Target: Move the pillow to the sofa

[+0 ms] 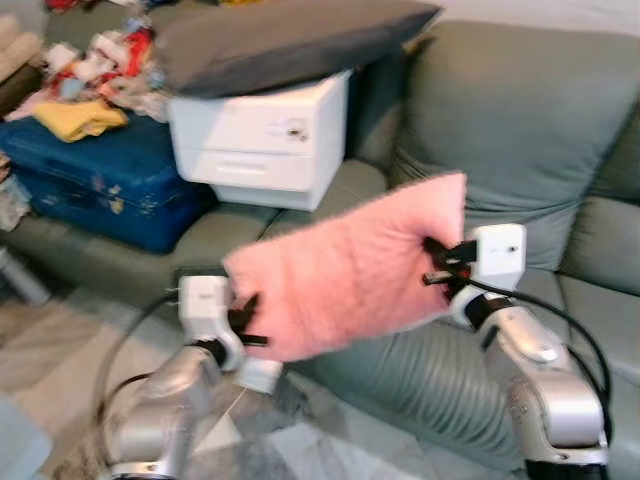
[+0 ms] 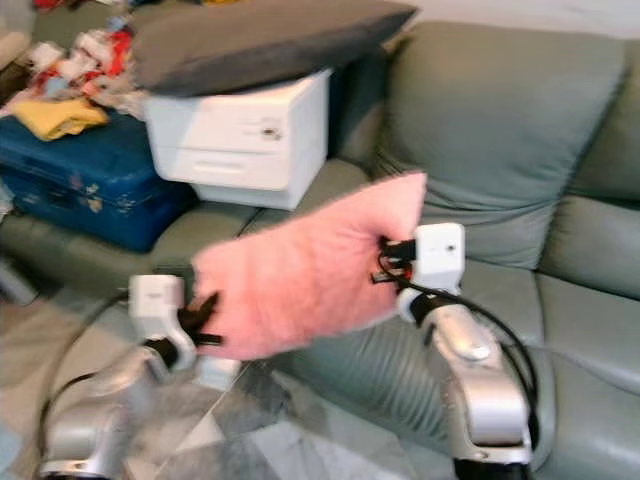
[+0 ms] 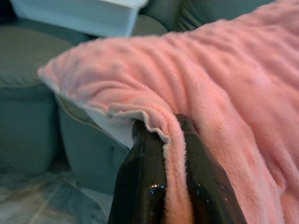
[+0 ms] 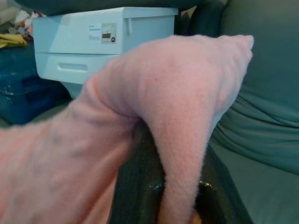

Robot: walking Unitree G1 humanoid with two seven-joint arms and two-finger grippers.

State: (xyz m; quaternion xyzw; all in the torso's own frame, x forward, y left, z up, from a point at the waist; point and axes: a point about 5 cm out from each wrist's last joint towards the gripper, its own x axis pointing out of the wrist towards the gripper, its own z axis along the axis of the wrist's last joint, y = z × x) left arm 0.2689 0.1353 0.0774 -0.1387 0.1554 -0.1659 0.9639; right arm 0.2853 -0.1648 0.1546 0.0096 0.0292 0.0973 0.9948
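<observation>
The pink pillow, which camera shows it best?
The left eye view: the whole pillow shows there, held up before the sofa between the left pincer and right pincer. The right eye view matches it; each wrist view shows just a pinched edge.

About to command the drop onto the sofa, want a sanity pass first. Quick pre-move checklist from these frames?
1. Left gripper pinching the pink pillow edge: ok, fabric sits between its fingers.
2. Right gripper pinching the opposite edge: ok.
3. Pillow off the floor, carried between both arms: ok.
4. Bare seat on the green sofa ahead on the robot's right: ok.
5. Seat on the left free: not ok, white storage box, grey cushion and blue suitcase sit there.
6. Pillow past the seat's front edge: cannot tell.
</observation>
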